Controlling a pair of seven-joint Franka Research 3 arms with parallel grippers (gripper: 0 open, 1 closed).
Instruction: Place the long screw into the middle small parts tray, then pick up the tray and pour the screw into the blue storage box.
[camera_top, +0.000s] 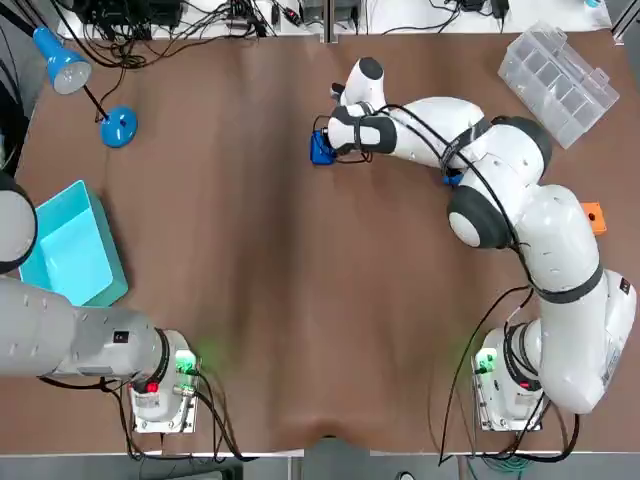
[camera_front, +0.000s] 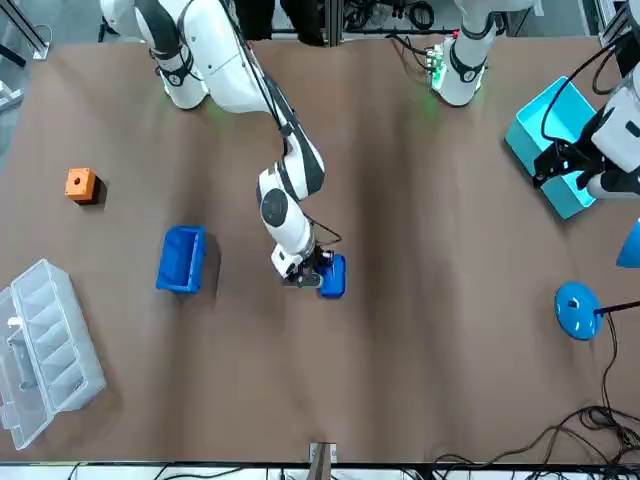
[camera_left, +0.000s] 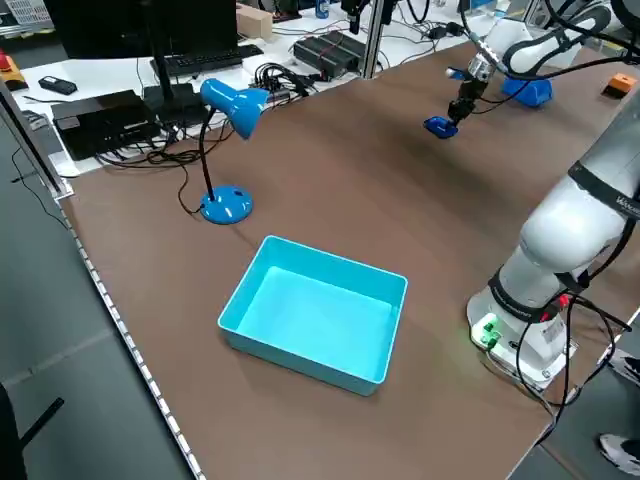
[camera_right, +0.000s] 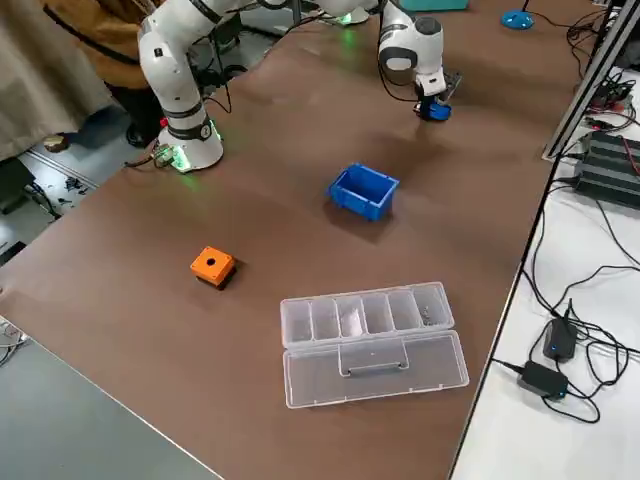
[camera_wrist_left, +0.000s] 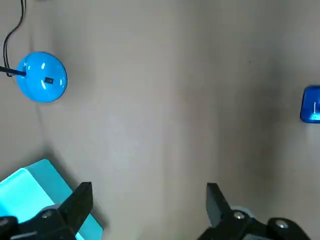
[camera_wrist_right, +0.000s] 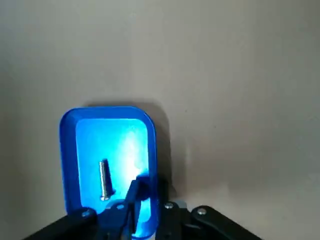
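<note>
Clamping one wall of the small blue plastic tray, the right gripper holds a likely light, stiff load between nearly closed fingers; the long silver screw beside them may roll. The left gripper hovers, fingers spread.

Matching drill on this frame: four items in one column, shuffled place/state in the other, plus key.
Items
1. long screw
2. right gripper
3. left gripper
4. orange block

Place or state
A. open, beside the storage box
B. shut on the rim of the small tray
C. lying inside the small tray
D. sitting alone at the robot's far right

Pairs: 1-C, 2-B, 3-A, 4-D
</note>
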